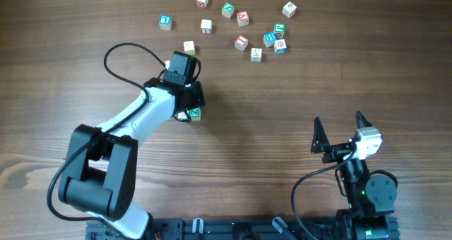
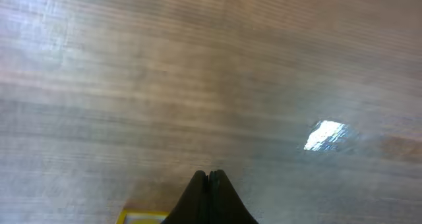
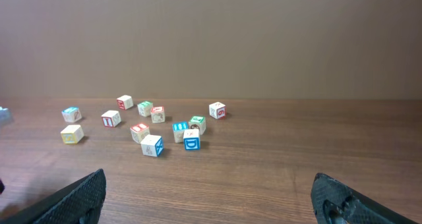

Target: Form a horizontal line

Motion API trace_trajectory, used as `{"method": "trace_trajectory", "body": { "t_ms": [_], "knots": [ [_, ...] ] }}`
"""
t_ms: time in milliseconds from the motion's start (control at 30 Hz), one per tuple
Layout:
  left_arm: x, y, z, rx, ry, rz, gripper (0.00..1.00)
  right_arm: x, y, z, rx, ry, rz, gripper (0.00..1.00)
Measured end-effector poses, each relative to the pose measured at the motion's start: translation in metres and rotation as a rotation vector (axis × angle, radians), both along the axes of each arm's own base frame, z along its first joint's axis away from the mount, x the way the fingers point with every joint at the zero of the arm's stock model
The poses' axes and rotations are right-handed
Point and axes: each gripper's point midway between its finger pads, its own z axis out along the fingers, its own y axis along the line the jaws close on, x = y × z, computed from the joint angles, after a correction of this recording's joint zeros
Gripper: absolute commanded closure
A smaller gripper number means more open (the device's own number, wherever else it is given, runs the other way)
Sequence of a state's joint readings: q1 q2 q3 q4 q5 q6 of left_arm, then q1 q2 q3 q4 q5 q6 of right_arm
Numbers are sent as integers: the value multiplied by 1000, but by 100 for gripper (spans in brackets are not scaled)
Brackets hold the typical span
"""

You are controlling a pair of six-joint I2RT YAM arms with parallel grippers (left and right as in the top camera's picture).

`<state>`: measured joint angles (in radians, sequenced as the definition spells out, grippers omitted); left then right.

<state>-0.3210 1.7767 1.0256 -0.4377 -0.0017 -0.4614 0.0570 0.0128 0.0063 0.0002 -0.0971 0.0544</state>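
- Reaching out over the wooden table [image 1: 296,92], the left gripper [image 1: 192,104] stands left of centre in the overhead view.
- Left gripper [image 2: 210,181], wrist view: both black fingers are pressed tip to tip with nothing between them. A yellow-edged sliver [image 2: 142,217] shows at the bottom edge; too little is visible to identify it.
- Horizontal line [image 1: 191,114]: only a white face and a green face show, side by side at the near edge of the left gripper. The gripper hides the rest, so the number of cubes cannot be told.
- Loose cubes [image 1: 241,42]: twelve lie scattered along the far side of the table, well apart from the line and in no order. The yellow-edged cube [image 1: 189,47] lies nearest the left arm.
- Right gripper [image 1: 339,120]: it sits at the near right of the table, jaws spread wide and holding nothing.
- Right gripper [image 3: 208,176], wrist view: the two fingers frame the lower corners, with the loose cubes [image 3: 151,145] well beyond them on the table.
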Motion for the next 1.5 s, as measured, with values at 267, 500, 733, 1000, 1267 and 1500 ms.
{"method": "trace_trajectory", "body": {
  "t_ms": [267, 500, 733, 1000, 1267, 1500],
  "knots": [
    [28, -16, 41, -63, -28, -17, 96, 0, 0, 0, 0, 0, 0, 0],
    [61, -10, 164, -93, -94, -18, 96, 0, 0, 0, 0, 0, 0, 0],
    [91, 38, 285, -109, -288, 38, 96, 0, 0, 0, 0, 0, 0, 0],
    [197, 21, 264, -128, -502, 6, 83, 0, 0, 0, 0, 0, 0, 0],
    [241, -37, 151, -133, -420, -73, 67, 0, 0, 0, 0, 0, 0, 0],
    [238, -42, 73, -67, -290, -75, 11, 0, 0, 0, 0, 0, 0, 0]
  ]
}}
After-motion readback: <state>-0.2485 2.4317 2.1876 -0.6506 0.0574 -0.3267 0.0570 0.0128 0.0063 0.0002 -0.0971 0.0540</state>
